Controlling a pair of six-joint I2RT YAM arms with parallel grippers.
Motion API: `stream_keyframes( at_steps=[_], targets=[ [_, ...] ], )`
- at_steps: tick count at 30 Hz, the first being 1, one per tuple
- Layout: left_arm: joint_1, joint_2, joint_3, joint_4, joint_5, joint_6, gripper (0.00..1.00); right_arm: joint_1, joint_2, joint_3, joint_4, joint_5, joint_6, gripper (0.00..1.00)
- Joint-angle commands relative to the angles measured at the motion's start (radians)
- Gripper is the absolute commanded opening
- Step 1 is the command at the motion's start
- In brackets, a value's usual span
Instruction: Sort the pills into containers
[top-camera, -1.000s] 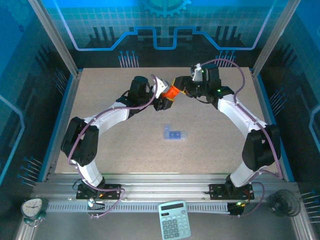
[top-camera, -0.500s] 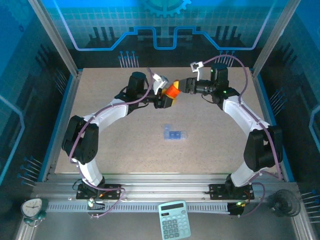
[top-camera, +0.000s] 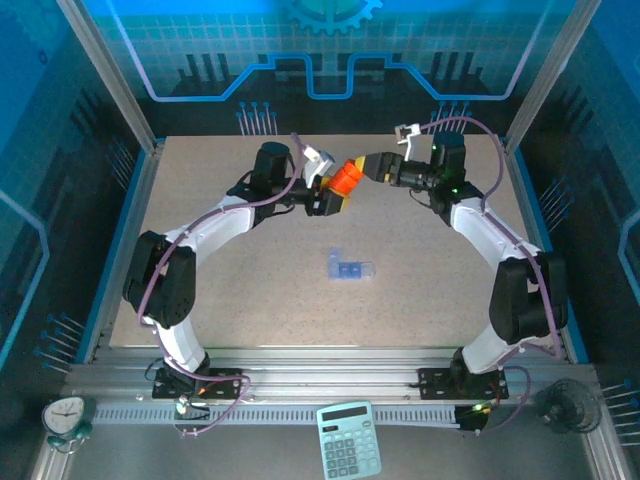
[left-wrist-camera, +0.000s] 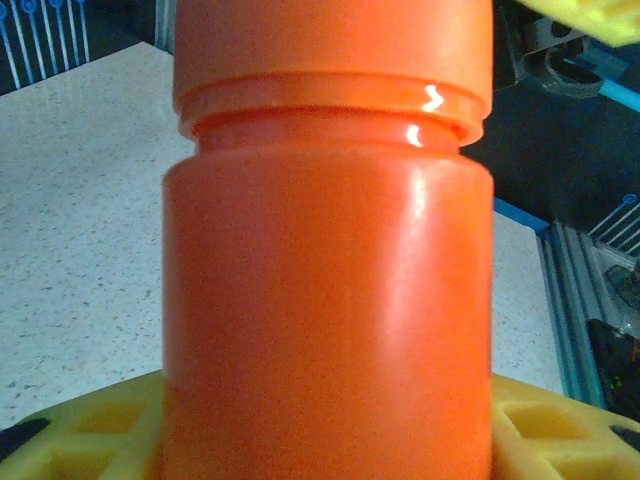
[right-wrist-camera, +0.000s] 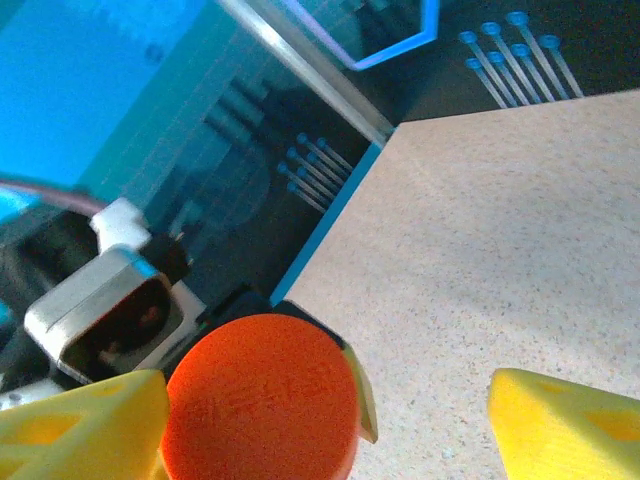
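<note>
Top external: left gripper (top-camera: 333, 193) grips bottle (top-camera: 345, 179); right gripper (top-camera: 362, 167) wide open.

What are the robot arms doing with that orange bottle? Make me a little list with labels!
left gripper: shut on the orange bottle
right gripper: open, wide around the cap
cap: on the bottle
pill box: lying on the table, nearer the arm bases, apart from both grippers
</note>
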Motion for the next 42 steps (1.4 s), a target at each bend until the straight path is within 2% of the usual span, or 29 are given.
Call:
stream_keyframes(
  at_steps=[1, 5, 10, 19, 34, 37, 42],
  targets=[
    [0.003, -0.016, 0.012, 0.019, -0.054, 0.037, 0.13, -0.005, -0.057, 0.001, -0.057, 0.151, 0.155, 0.85],
    [-0.014, -0.032, -0.011, 0.02, -0.161, 0.108, 0.13, 0.011, -0.064, 0.021, -0.187, 0.242, 0.246, 0.85],
    [-0.031, -0.03, -0.005, -0.006, -0.224, 0.168, 0.13, 0.058, -0.056, 0.064, -0.291, 0.303, 0.241, 0.87],
    [-0.049, -0.01, 0.013, -0.04, -0.239, 0.2, 0.13, 0.105, -0.036, 0.086, -0.303, 0.319, 0.212, 0.91],
    [-0.059, 0.001, 0.023, -0.044, -0.235, 0.2, 0.13, 0.136, 0.004, 0.126, -0.312, 0.3, 0.186, 0.79],
    [-0.061, 0.001, 0.024, -0.045, -0.233, 0.199, 0.13, 0.136, 0.004, 0.129, -0.313, 0.298, 0.184, 0.73],
    [-0.062, -0.001, 0.024, -0.048, -0.231, 0.199, 0.12, 0.137, -0.003, 0.129, -0.319, 0.305, 0.165, 0.51]
  ],
)
